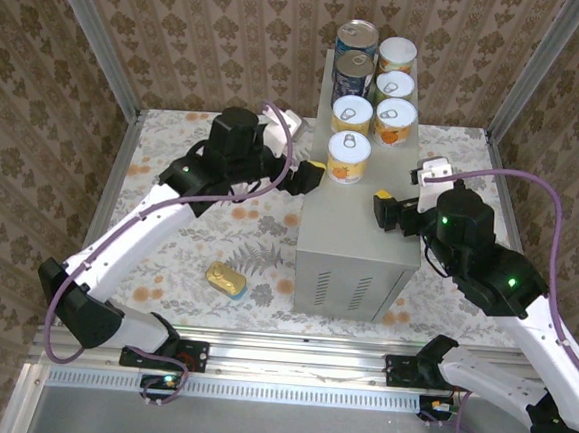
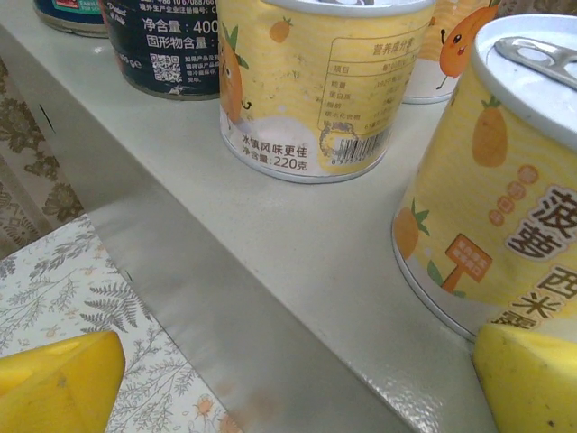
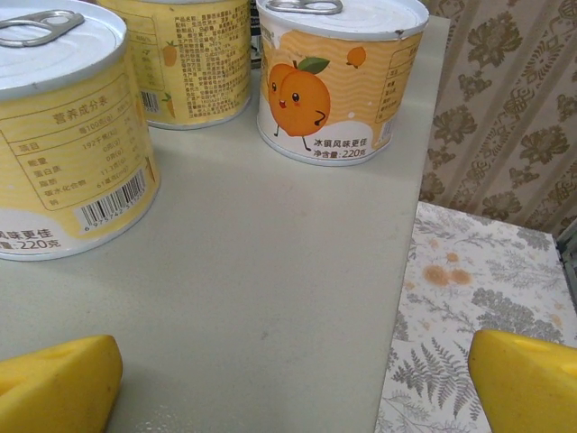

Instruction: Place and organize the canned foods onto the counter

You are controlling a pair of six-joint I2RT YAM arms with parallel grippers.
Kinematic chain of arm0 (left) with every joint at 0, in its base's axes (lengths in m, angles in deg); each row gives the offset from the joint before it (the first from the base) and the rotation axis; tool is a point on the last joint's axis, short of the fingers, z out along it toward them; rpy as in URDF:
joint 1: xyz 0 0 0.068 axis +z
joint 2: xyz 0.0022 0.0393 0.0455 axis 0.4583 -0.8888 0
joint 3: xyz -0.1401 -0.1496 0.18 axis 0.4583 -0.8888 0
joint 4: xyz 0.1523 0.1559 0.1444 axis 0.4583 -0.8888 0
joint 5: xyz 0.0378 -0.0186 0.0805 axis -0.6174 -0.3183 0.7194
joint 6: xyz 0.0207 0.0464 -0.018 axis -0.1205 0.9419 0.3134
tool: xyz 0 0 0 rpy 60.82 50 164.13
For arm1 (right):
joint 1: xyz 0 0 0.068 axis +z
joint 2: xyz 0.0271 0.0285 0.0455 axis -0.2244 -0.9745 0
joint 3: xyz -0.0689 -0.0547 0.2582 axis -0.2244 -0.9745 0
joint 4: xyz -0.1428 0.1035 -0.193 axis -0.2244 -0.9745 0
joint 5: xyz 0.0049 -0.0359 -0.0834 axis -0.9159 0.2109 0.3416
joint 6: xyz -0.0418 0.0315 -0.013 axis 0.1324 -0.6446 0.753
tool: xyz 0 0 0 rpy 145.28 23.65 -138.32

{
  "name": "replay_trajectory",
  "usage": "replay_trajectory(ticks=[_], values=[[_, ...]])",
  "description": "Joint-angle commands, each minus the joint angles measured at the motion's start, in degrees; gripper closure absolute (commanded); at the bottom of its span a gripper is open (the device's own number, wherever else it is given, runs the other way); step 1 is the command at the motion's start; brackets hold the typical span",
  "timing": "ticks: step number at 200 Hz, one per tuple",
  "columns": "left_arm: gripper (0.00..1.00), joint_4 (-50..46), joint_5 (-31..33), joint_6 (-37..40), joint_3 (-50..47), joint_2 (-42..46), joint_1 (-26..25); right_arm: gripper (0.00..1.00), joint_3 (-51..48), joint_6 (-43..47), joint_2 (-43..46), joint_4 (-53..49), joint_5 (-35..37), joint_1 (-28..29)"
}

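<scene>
**Clerk:** Largest item?

**Checker:** One tall pale grey-beige metal box counter (image 1: 353, 232). It has a flat top and vent slots on its front, and it stands on the floral-patterned floor surface (image 1: 166, 257).

**Clerk:** Next, the end effectors.

**Checker:** The left gripper (image 1: 313, 175) has yellow pads and sits at the counter's 9 o'clock edge. Its jaws are spread wide and nothing is between them. In the left wrist view, one of its fingertips (image 2: 532, 379) sits close under the nearest yellow can; contact cannot be told. The right gripper (image 1: 383, 206) is at the 3 o'clock edge, also spread wide and empty. In the right wrist view, one pad is over the counter top and the other is past its edge, over the floor.

**Clerk:** Tins on the counter?

**Checker:** Two taller blue-labelled silver-topped cans (image 1: 353, 73) stand upright at the 12 o'clock end, in the left column. There are five short yellow-orange cans with white pull-tab lids (image 1: 348, 156), all upright. Three fill the right column. Two continue the left column toward 6 o'clock, and the nearest of these stands just beside the left gripper.

**Clerk:** Smallest?

**Checker:** One flat oblong yellow-blue tin (image 1: 226, 279) lies on the floor surface at about 8 o'clock from the counter. It is off the counter and well apart from both grippers.
</scene>
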State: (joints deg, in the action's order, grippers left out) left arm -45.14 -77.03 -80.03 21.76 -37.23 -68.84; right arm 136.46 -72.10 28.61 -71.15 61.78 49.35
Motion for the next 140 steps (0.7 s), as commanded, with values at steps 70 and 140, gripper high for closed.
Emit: replay_trajectory(ticks=[70,140], values=[[0.0,-0.65,-0.84,-0.68,2.39,-2.49,0.51,0.0,-1.22,-0.95,1.27,0.97,-1.27,-1.31],[0.0,-0.48,-0.3,-1.06,0.97,-1.07,1.17,0.0,-0.58,-1.6,-0.33,1.91,-1.92,-2.41]])
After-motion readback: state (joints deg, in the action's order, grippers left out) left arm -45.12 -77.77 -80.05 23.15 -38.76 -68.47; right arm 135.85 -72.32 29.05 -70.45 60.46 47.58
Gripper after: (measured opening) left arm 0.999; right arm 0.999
